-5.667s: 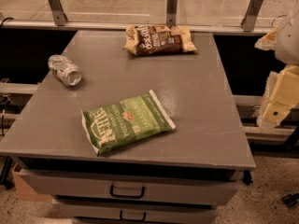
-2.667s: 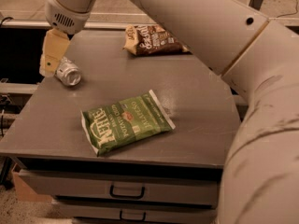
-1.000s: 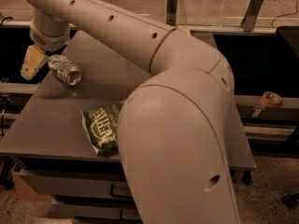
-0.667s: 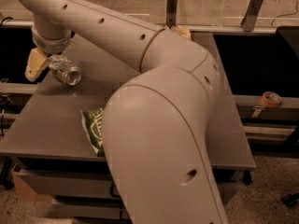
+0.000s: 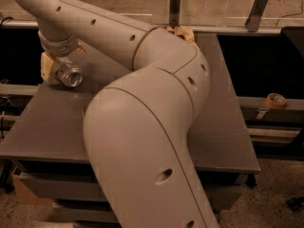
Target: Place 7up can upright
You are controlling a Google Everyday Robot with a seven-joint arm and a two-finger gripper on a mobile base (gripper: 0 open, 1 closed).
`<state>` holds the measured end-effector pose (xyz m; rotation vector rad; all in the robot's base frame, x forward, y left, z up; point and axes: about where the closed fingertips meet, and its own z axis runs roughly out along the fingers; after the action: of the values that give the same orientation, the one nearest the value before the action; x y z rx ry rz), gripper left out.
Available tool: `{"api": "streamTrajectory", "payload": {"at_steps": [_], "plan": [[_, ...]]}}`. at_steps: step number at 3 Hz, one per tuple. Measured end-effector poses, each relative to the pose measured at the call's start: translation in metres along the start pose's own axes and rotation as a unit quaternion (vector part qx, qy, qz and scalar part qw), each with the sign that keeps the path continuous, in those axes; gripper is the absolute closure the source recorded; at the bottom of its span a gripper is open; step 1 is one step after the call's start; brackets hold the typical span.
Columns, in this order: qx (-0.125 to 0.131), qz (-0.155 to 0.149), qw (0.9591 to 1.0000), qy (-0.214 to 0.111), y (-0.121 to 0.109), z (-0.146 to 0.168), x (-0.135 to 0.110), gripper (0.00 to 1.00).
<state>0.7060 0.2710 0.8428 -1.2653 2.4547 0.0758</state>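
Note:
The 7up can (image 5: 70, 75) lies on its side near the far left edge of the grey table (image 5: 45, 127), its shiny end facing me. My gripper (image 5: 61, 65) is down at the can, right against it, with a tan part of it pressed to the can's left side. My big beige arm (image 5: 142, 108) sweeps from the lower middle up and over to the left and hides much of the table.
A corner of a brown chip bag (image 5: 183, 32) shows at the table's back behind the arm. The green chip bag is hidden by the arm. A tape roll (image 5: 275, 100) sits on a rail to the right. A glass barrier runs along the back.
The gripper has come down and closed in on the can from its left. The arm now covers more of the table, hiding the green bag. The can still lies on its side.

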Motion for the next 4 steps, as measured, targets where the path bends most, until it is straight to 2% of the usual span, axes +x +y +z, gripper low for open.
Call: {"api": "streamTrajectory", "payload": {"at_steps": [1, 2, 3, 4], "plan": [[0.007, 0.014, 0.9997, 0.021, -0.003, 0.005, 0.005, 0.42], [0.01, 0.021, 0.9996, 0.019, -0.004, 0.004, 0.003, 0.64], [0.028, 0.016, 0.9993, -0.017, -0.012, -0.022, -0.007, 0.88], [0.056, -0.006, 0.9942, -0.091, -0.031, -0.074, -0.005, 1.0]]}}
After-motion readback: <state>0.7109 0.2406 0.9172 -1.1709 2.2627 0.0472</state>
